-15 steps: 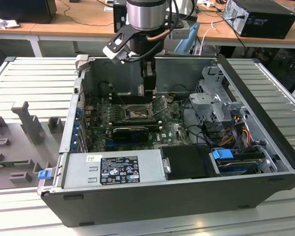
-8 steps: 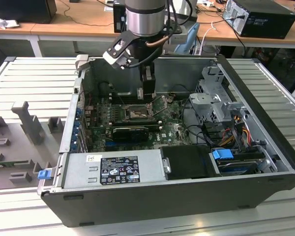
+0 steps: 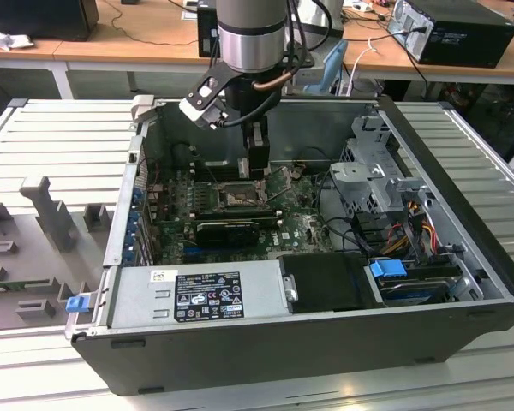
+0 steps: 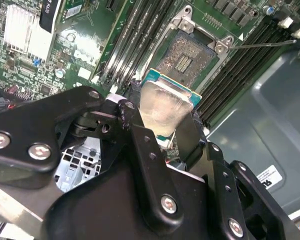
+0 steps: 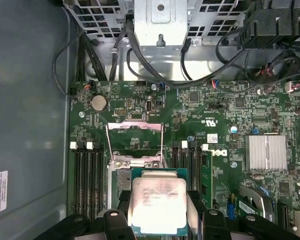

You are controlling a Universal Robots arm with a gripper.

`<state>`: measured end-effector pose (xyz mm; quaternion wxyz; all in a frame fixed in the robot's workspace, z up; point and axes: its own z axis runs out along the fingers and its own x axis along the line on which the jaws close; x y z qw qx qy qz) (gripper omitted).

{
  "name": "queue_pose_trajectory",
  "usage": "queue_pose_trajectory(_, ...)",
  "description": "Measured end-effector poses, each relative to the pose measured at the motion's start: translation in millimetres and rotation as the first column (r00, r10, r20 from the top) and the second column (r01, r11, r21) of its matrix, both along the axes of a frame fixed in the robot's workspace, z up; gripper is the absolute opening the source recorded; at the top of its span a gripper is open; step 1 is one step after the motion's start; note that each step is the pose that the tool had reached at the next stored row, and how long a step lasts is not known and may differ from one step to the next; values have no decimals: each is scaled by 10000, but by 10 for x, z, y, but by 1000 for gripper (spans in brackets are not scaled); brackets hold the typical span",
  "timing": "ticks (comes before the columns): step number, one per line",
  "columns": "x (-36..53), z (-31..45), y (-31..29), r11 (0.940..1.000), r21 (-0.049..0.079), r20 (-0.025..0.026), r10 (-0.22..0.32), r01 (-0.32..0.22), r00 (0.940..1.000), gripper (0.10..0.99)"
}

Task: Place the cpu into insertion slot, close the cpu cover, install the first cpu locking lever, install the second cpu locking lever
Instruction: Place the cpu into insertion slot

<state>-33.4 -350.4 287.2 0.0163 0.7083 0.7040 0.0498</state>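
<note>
Our gripper (image 4: 159,125) is clamped on the cpu (image 4: 166,102), with a finger (image 5: 115,220) pressed to each of two opposite edges. The silver-grey top faces up, and the chip hangs clear of the board in both wrist views. We judge it light, thin and stiff, with a slick metal lid. The edges look like the right place to hold it, since a skewed grip could let it slip. The insertion slot (image 4: 186,59) lies just beyond the chip, open, its brownish pin field bare and, we think, easily bent. The cpu cover (image 5: 135,140) stands flipped back past the slot. Long black memory slots (image 5: 87,172) flank the socket on both sides. A thin locking lever (image 4: 265,44) juts out beside it, and loose cables (image 5: 130,45) drape near the drive cage (image 3: 368,171).
</note>
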Motion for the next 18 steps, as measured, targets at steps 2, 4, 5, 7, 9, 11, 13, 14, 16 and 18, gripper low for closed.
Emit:
queue_pose_trajectory(2, -1, -32, 0, 10000, 18, 12, -1, 1, 10000, 522)
queue_pose_trajectory(4, -1, -43, 0, 10000, 17, 11, -1, 1, 10000, 522)
queue_pose_trajectory(5, -1, -58, 0, 10000, 18, 8, -2, 2, 10000, 522)
queue_pose_trajectory(7, -1, -68, 0, 10000, 17, 6, -1, 1, 10000, 522)
queue_pose_trajectory(9, -1, -82, 0, 10000, 17, 5, -1, 1, 10000, 522)
queue_pose_trajectory(11, -1, -93, 0, 10000, 18, 5, -1, 1, 10000, 522)
queue_pose_trajectory(13, -1, -102, 0, 10000, 18, 5, -1, 1, 10000, 522)
queue_pose_trajectory(14, -1, -112, 0, 10000, 22, 5, -1, 1, 10000, 522)
queue_pose_trajectory(16, 0, -147, 4, 10000, 34, 5, 28, -28, 10000, 522)
queue_pose_trajectory(18, -7, -208, 23, 10000, 34, 5, 37, -37, 10000, 522)
